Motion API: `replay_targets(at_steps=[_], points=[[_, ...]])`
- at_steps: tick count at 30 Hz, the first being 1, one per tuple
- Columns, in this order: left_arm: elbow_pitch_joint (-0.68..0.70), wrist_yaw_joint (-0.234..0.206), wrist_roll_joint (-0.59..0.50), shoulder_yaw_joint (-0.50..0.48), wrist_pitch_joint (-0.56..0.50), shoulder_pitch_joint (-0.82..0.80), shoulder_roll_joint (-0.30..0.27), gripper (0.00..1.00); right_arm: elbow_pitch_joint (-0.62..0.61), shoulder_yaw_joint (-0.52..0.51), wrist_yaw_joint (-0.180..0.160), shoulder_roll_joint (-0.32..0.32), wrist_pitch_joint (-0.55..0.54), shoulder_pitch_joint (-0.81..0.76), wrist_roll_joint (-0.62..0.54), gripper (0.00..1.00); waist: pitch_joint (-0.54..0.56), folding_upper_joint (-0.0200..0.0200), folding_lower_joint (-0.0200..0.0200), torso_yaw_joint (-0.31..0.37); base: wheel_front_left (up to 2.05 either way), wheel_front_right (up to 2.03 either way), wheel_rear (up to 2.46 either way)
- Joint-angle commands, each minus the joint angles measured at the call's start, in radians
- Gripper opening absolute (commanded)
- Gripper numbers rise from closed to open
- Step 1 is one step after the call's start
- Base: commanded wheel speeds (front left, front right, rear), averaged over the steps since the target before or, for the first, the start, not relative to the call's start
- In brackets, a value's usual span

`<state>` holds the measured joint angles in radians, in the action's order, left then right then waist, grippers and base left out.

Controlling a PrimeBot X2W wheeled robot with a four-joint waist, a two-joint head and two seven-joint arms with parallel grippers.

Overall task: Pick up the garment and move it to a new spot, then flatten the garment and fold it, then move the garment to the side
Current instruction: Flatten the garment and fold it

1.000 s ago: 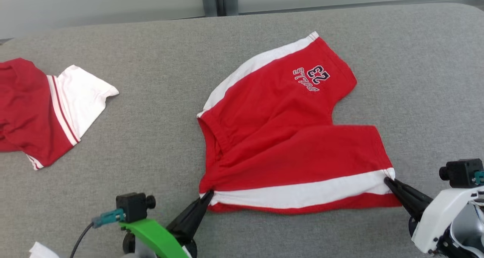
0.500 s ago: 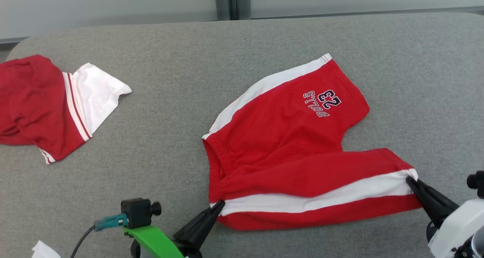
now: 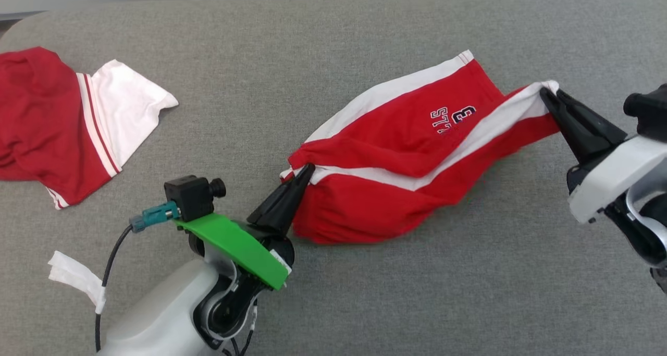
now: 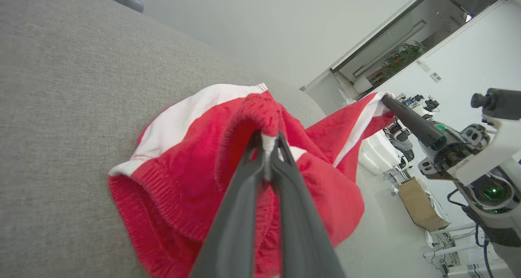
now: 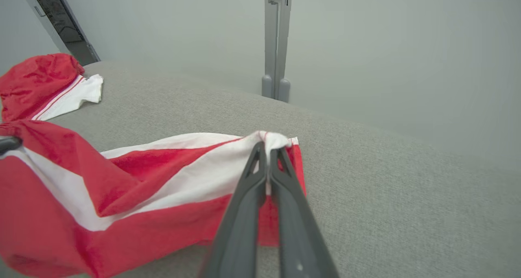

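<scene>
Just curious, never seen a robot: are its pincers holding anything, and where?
Yes, the red shorts: left gripper pinches the waistband corner, right gripper the white-striped leg hem corner.

Upside-down "3" and a few cut-off letters on the red shorts [image 3: 396,134]

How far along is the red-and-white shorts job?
Pickup and flattening look done: the red shorts with white side stripes have their far leg flat on the grey fabric table. In hand: left gripper and right gripper, both shut on the near leg's ends, hold it raised over the far one. Left: finish folding, move aside.
</scene>
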<state>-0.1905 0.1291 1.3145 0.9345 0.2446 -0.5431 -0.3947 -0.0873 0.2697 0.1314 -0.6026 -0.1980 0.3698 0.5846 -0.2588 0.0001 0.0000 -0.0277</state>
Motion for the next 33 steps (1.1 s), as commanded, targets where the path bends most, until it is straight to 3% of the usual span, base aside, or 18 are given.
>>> replay_targets(at_steps=[1, 9, 15, 23, 28, 33], points=[[-0.023, 0.002, -0.007, -0.019, 0.01, -0.023, 0.018, 0.0, 0.024, 0.038, -0.002, -0.008, 0.038, 0.048, -0.012, 0.0, -0.028, -0.0001, 0.0, -0.015, 0.0, 0.0, 0.0], [-0.091, 0.002, -0.062, -0.174, 0.02, 0.015, 0.12, 0.0, 0.188, 0.183, -0.002, -0.072, 0.286, 0.202, -0.043, 0.0, -0.073, -0.0001, 0.0, -0.05, 0.0, 0.0, 0.0], [-0.15, 0.002, -0.098, -0.184, 0.02, 0.034, 0.158, 0.0, 0.358, 0.286, -0.002, -0.113, 0.249, 0.244, -0.019, 0.0, -0.087, -0.0001, 0.0, -0.064, 0.0, 0.0, 0.0], [-0.223, 0.002, -0.098, -0.129, 0.02, -0.002, 0.188, 0.0, 0.457, 0.452, -0.002, -0.141, 0.129, 0.326, 0.014, 0.0, -0.089, -0.0001, 0.0, -0.07, 0.0, 0.0, 0.0], [-0.239, 0.002, -0.108, -0.138, 0.02, -0.021, 0.202, 0.0, 0.507, 0.442, -0.002, -0.127, 0.208, 0.413, -0.062, 0.0, -0.086, -0.0001, 0.0, -0.074, 0.0, 0.0, 0.0], [-0.245, 0.002, -0.12, -0.155, 0.02, -0.025, 0.213, 0.0, 0.557, 0.39, -0.002, -0.082, 0.384, 0.483, -0.215, 0.0, -0.084, -0.0001, 0.0, -0.081, 0.0, 0.0, 0.0]])
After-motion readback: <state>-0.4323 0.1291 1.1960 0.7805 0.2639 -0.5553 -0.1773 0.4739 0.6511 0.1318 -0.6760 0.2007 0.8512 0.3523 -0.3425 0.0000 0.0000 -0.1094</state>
